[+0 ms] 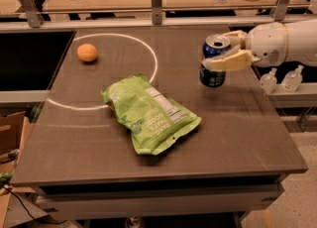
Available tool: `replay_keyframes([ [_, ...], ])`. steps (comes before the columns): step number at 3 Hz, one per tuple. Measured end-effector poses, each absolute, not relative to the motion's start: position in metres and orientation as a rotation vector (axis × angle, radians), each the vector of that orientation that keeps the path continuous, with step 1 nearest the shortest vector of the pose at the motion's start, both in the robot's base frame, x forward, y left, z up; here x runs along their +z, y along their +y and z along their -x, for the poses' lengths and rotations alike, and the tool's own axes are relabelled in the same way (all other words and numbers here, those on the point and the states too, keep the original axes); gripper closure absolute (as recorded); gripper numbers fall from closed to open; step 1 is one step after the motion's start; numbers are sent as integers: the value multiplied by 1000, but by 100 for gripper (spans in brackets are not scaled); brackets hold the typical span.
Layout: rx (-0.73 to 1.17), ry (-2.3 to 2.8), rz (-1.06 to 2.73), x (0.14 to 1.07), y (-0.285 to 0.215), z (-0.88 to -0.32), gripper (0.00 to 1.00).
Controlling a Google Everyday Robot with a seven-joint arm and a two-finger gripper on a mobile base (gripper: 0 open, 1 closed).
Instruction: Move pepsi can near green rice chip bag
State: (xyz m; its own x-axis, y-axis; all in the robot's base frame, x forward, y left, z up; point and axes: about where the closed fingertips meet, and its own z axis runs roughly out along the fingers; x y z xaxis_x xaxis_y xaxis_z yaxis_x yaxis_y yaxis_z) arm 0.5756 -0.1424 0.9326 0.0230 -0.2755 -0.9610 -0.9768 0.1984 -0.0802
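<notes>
Currently pinches the pepsi can [213,73] upright in the gripper [216,51], seemingly clear of the table [237,138], at two o'clock from the green rice chip bag [148,113], for carrying closer.

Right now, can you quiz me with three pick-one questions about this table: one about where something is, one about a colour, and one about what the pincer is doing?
1. Where is the orange fruit?
A. inside the white circle
B. on a chair
C. in a cup

2. What colour is the rice chip bag?
A. red
B. green
C. purple

3. What is the pincer doing?
A. hanging open
B. pushing a plate
C. gripping the pepsi can

Answers:
1 A: the white line curves around the fruit.
2 B: the bag is bright lime green.
3 C: the pincer is clamped on the can, over the right side of the table.
</notes>
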Motion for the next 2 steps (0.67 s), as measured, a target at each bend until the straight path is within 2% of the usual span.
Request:
replay_keyframes([
  [2,1041,1373,1425,922,-114,-520,100],
])
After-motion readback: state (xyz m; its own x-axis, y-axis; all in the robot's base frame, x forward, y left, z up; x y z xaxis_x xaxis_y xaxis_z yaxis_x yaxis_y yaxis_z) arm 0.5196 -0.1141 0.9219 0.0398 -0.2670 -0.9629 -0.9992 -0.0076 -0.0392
